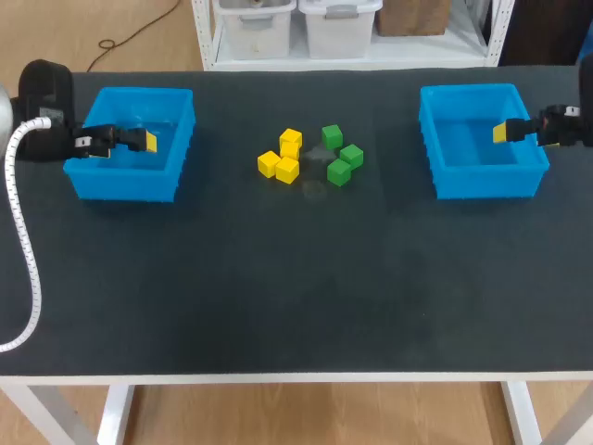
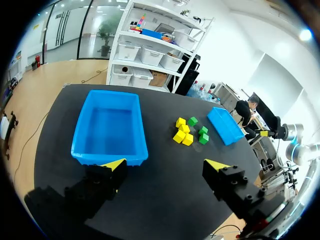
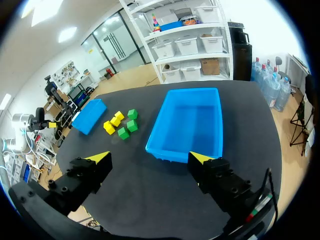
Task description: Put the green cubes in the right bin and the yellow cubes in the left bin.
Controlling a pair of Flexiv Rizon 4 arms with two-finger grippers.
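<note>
No cube sorted yet; we are at start. Our left gripper (image 2: 165, 165) wide open, empty, over left bin (image 1: 139, 95). Our right gripper (image 3: 150, 158) same, over right bin (image 1: 468, 91). Between bins: yellow cubes (image 1: 283, 156), green cubes (image 1: 340, 156), bunched close. Next, we guess: reach in, pinch one cube, not bump others.

Spread claw (image 2: 165, 165) hangs near the blue bin (image 2: 107, 127); cubes (image 2: 179, 136) lie beyond.

Bright, even overhead light on the matte table (image 1: 296, 297). Soft shadows lie at 3 o'clock of the left bin (image 1: 120, 184) and 9 o'clock of the right bin (image 1: 486, 183).
</note>
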